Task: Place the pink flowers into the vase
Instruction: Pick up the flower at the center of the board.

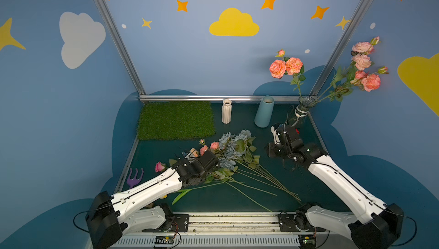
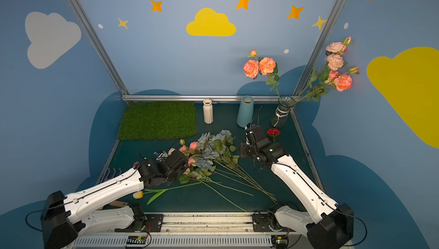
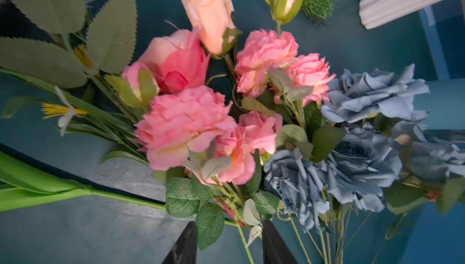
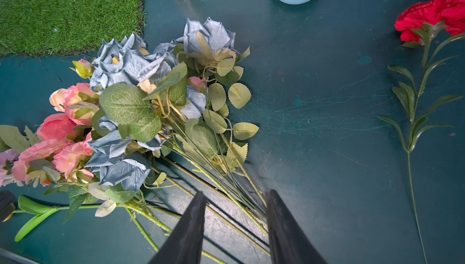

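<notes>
Several pink flowers [image 3: 183, 124] lie heaped on the table [image 4: 327, 149], touching the grey-blue roses [image 3: 359, 164]; others stand in the glass vase [image 1: 306, 107] at the back right corner. The left end effector [image 3: 229, 222] hovers with jaws apart astride a pink stem, gripping nothing. The right end effector [image 4: 236, 192] is also open, above the roses' stems.

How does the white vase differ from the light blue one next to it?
The white vase is ribbed with a narrow neck; the blue vase is smooth with a wide open mouth. The white vase is slimmer and looks shorter than the blue vase. Both stand at the back of the table, and neither holds flowers.
</notes>
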`<state>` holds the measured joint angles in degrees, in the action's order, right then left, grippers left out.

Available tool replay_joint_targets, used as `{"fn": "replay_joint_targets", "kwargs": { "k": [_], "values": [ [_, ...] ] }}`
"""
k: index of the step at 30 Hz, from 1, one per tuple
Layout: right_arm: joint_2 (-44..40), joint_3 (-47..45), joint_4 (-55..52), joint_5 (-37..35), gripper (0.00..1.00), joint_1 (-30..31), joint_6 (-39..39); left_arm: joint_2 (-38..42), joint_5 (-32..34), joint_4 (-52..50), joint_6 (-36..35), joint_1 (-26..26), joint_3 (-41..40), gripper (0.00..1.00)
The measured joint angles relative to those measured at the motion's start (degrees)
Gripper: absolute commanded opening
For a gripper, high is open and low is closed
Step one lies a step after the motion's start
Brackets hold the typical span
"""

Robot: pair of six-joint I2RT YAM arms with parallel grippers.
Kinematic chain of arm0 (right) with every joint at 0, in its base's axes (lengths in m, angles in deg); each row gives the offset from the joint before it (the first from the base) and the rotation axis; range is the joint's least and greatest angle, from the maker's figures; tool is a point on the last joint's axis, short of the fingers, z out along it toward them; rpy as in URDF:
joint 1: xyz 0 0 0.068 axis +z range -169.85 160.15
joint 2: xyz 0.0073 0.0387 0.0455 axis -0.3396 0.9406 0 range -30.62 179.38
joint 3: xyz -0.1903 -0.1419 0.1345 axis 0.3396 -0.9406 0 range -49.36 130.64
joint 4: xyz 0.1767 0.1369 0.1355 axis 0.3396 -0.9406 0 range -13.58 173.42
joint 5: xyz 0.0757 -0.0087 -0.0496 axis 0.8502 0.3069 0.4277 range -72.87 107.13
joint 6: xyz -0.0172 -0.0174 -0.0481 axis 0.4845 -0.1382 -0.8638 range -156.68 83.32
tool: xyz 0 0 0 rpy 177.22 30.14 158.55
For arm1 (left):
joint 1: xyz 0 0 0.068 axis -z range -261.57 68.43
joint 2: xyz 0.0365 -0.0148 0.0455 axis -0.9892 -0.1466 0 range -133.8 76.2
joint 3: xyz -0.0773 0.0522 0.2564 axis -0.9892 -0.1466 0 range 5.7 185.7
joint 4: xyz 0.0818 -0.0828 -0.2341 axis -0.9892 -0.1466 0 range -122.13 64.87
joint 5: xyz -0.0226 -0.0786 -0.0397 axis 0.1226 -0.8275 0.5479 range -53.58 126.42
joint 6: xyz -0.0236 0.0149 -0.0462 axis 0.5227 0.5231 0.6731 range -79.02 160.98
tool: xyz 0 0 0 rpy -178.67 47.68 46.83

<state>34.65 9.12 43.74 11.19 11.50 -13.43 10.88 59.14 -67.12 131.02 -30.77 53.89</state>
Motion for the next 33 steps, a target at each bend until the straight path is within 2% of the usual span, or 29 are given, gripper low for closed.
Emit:
{"fn": "replay_joint_targets", "kwargs": {
  "k": [5, 14, 25, 33],
  "values": [
    [-0.5, -1.5, 1.1, -0.2, 0.42, 0.0, 0.0, -0.3, -1.8, 3.6, 1.1, 0.0, -2.7, 0.41],
    [-2.3, -3.8, 3.0, -0.5, 0.41, 0.0, -0.2, -9.2, -8.0, 14.2, 1.9, 2.0, -2.9, 0.41],
    [-3.0, -4.8, 4.0, -0.7, 0.41, 0.0, -0.2, -20.9, -15.9, 20.0, 1.4, 6.4, 2.2, 0.39],
    [-4.4, -5.5, 4.5, -1.1, 0.41, 0.0, -0.2, -26.7, -20.1, 23.6, 0.3, 7.0, 5.6, 0.37]
  ]
}}
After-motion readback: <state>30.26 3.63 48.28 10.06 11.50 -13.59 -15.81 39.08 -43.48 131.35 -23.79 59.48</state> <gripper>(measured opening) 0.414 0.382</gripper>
